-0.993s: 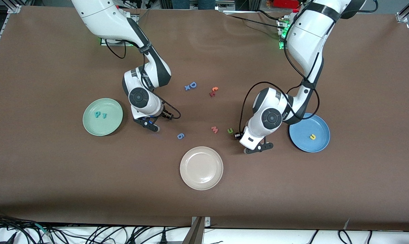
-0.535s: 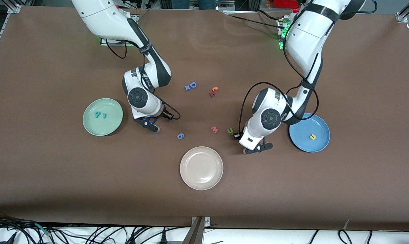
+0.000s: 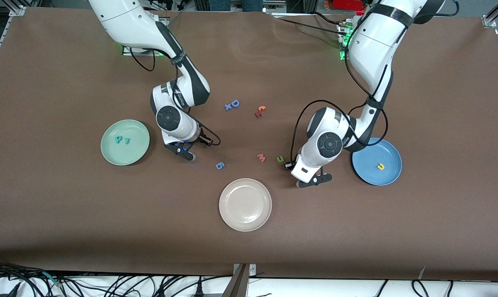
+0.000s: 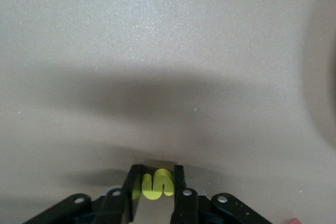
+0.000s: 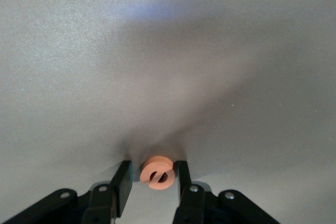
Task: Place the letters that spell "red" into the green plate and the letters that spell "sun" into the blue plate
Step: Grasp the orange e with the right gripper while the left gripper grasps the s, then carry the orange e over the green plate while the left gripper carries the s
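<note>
Three round shallow plates sit on the brown table: one pale mint-green plate (image 3: 125, 142), one cream-white plate (image 3: 245, 204) and one medium-blue plate (image 3: 377, 161). Twelve small foam letters show. Two teal ones (image 3: 122, 140) lie in the mint-green plate, one yellow (image 3: 380, 166) in the blue. Seven lie on the table farther from the front camera than the cream-white plate: two blue (image 3: 232, 104), a red-and-orange pair (image 3: 260, 111), one blue "6" (image 3: 219, 165), one pink (image 3: 261, 157), one dark green (image 3: 280, 159). One yellow "s" (image 4: 156, 184) and one orange "e" (image 5: 156, 172) sit between gripper fingers.

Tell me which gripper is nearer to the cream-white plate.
Left. The left gripper, shut on the yellow "s", is low over the table just off the cream-white plate toward the blue plate. The right gripper, around the orange "e", is beside the green plate.
</note>
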